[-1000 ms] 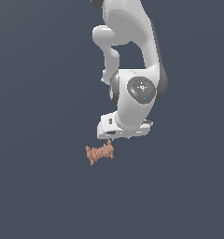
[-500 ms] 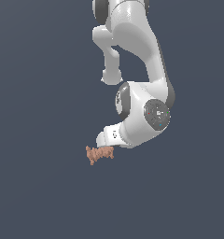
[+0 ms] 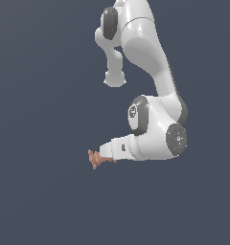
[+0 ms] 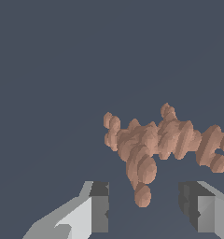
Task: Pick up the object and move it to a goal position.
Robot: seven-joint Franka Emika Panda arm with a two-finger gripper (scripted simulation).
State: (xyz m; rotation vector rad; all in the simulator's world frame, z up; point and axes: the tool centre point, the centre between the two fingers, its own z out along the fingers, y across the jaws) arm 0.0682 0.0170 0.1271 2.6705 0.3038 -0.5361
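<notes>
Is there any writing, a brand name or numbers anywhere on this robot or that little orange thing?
None can be read. The arm has small dark and coloured marks on its joint caps, too blurred to read. The orange bumpy object and the gripper show no text.

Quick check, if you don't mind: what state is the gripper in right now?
Gripper: open, fingers apart, holding nothing; the orange-brown object lies just ahead of it.

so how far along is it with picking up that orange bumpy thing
Done: the arm is down low, with the gripper at the orange-brown object. In hand: lining up the grasp; the wrist view shows both fingers spread apart, with only one spiky lobe of the object between them, nothing clamped. Left: closing, lifting and carrying; no goal marker shows.
</notes>
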